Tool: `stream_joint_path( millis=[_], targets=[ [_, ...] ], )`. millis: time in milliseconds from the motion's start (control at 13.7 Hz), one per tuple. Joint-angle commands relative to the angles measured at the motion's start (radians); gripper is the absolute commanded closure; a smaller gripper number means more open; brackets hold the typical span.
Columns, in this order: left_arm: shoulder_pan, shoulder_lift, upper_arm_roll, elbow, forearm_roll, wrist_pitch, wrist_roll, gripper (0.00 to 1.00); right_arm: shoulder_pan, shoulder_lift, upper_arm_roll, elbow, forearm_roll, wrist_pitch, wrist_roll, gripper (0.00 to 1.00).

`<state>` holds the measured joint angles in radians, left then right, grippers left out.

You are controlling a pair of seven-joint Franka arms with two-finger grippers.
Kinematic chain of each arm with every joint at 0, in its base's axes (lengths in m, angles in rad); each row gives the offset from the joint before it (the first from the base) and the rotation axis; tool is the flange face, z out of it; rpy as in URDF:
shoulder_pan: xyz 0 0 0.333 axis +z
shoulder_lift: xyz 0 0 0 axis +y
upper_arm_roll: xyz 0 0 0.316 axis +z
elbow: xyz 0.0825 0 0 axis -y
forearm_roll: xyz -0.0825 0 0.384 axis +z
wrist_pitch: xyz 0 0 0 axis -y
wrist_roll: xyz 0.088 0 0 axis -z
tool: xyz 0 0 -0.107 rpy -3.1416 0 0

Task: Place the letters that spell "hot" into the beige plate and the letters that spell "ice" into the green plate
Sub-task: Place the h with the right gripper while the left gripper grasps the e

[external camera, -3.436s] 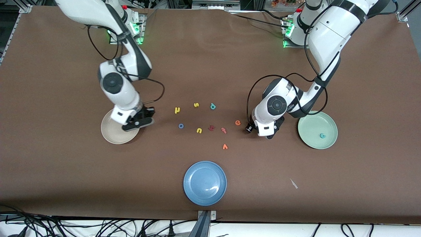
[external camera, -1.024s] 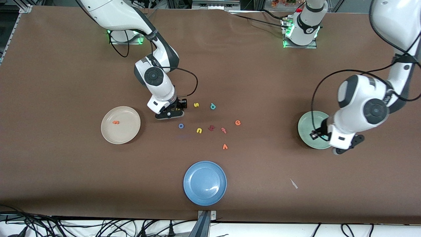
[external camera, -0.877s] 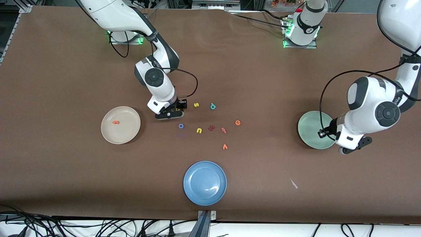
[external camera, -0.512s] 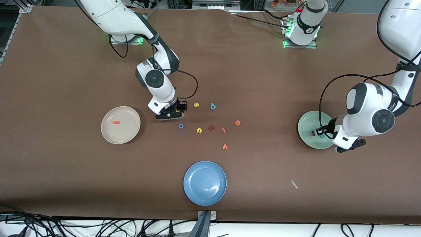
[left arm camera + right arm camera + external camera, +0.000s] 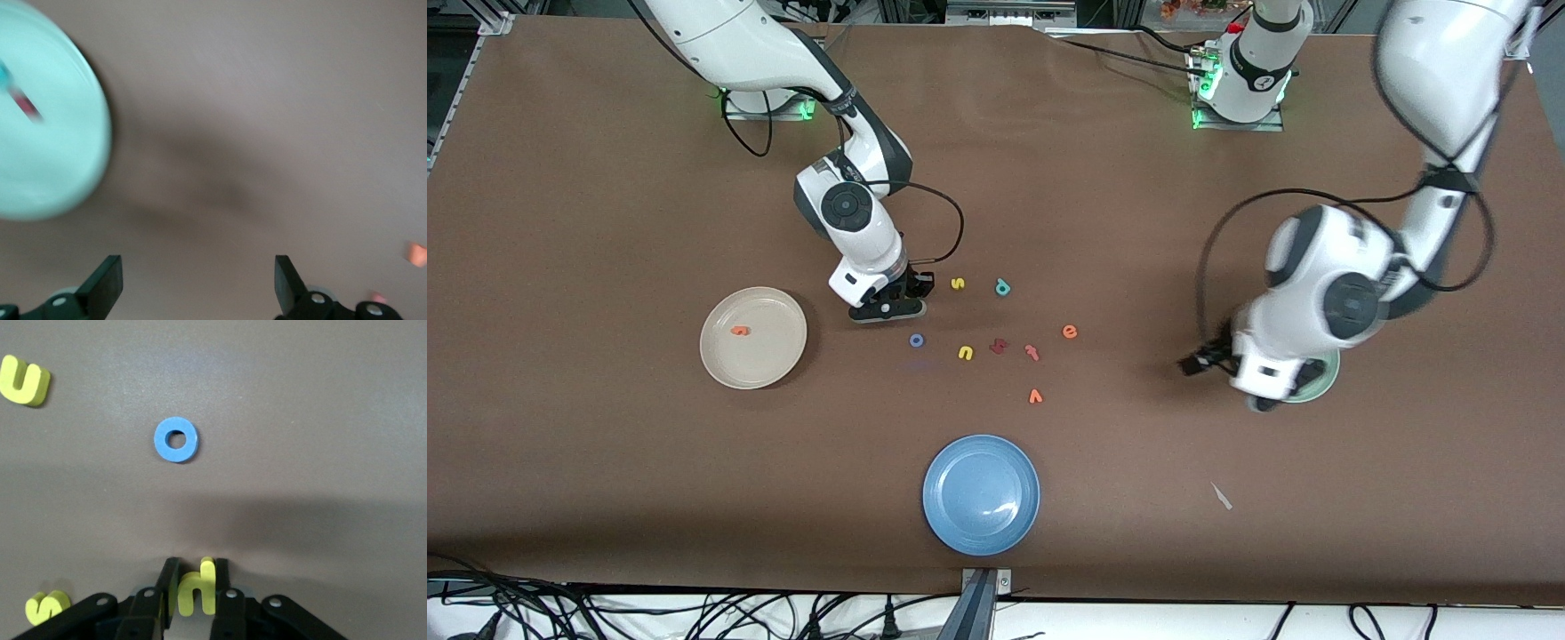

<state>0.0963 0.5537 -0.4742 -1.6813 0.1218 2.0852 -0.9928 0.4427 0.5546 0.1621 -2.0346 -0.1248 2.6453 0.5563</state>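
**A:** Where's your right gripper (image 5: 195, 590)?

**B:** Down at the table among the letters, fingers pinched narrow on the yellow "h" (image 5: 197, 589). In the front view the blue "o" (image 5: 916, 340) lies at about five o'clock from it, nearer the camera. The yellow "u" (image 5: 965, 353) and "s" (image 5: 958, 283) lie close by.

**A:** And your left gripper (image 5: 199, 288)?

**B:** Spread wide and empty — over bare table, just at nine o'clock of the green plate (image 5: 47, 133). The dark red "i" (image 5: 25, 105) lies in that plate.

**A:** The beige plate (image 5: 720, 360)?

**B:** Toward the right arm's end, with an orange letter inside. The orange "e" (image 5: 1070, 332) lies on the table — near the letter cluster.
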Motion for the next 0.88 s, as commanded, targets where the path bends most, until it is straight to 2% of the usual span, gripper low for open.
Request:
stream_joint_path(
  millis=[0,219,439,658,731,804],
  targets=[
    [-0.117,0.073,0.014,0.058,-0.001,0.064,-0.188,0.0,-0.002,-0.022,-0.009,-0.033,-0.048,0.01,-0.015,0.98],
    [-0.203,0.129,0.016,0.058,0.002,0.116,-0.176,0.01,-0.03,-0.126,-0.059,-0.047,-0.047,-0.108,-0.224,0.98],
    [-0.28,0.184,0.028,0.045,0.111,0.148,-0.187,0.01,-0.181,-0.217,-0.061,-0.084,-0.047,-0.126,-0.492,0.98],
    [-0.287,0.244,0.028,0.049,0.122,0.226,-0.185,0.01,-0.274,-0.225,-0.097,-0.085,-0.036,-0.123,-0.773,0.97],
    [-0.287,0.252,0.028,0.049,0.122,0.23,-0.178,0.01,-0.274,-0.223,-0.117,-0.088,-0.035,-0.117,-0.801,0.96],
    [-0.284,0.252,0.028,0.051,0.122,0.231,-0.176,0.02,-0.274,-0.22,-0.121,-0.096,-0.033,-0.114,-0.803,0.86]
  ],
)
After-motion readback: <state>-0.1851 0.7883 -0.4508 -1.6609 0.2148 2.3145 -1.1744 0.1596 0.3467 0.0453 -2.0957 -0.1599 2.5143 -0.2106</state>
